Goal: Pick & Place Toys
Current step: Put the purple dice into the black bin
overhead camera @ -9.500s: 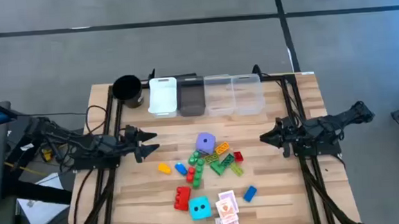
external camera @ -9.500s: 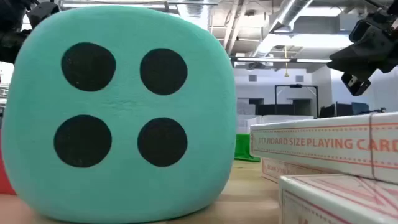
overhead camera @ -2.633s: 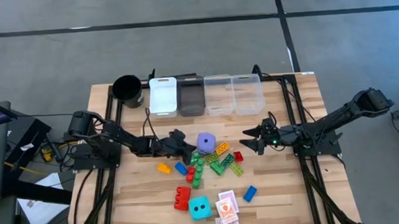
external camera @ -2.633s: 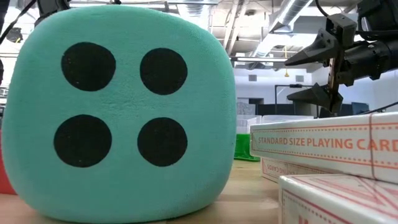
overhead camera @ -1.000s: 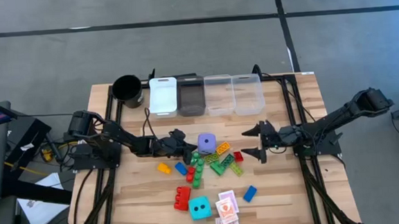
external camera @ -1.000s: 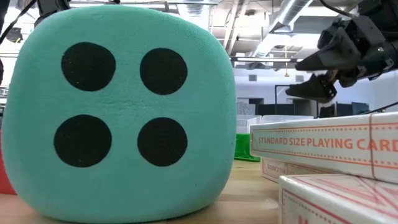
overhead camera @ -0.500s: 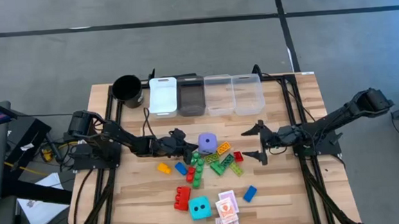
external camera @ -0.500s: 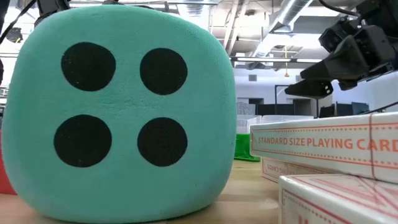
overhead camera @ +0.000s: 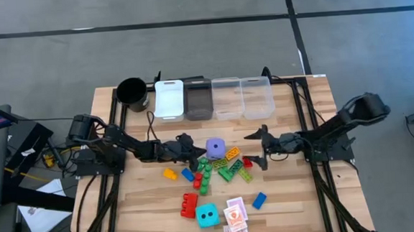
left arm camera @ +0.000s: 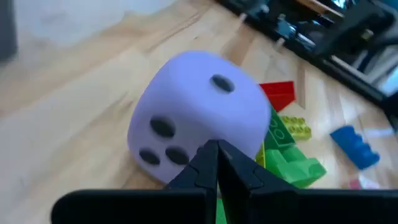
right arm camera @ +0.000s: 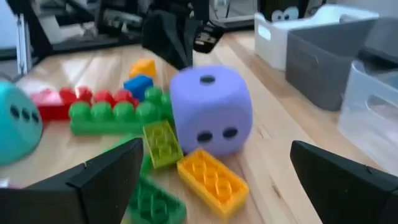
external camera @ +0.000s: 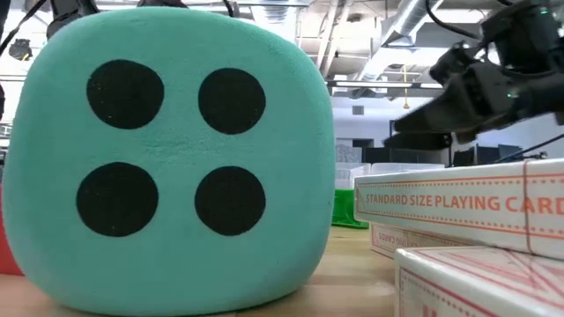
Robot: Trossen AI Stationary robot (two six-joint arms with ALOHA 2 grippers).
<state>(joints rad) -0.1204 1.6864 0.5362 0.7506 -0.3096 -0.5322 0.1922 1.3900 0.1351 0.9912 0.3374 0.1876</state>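
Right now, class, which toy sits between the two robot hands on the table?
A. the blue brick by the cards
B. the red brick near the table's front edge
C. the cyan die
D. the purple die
D: in the high view the purple die lies between the shut left hand and the open right hand; the cyan die sits apart nearer the front edge.

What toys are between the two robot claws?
In the high view, the purple die, orange brick and small red brick lie between left gripper and right gripper.
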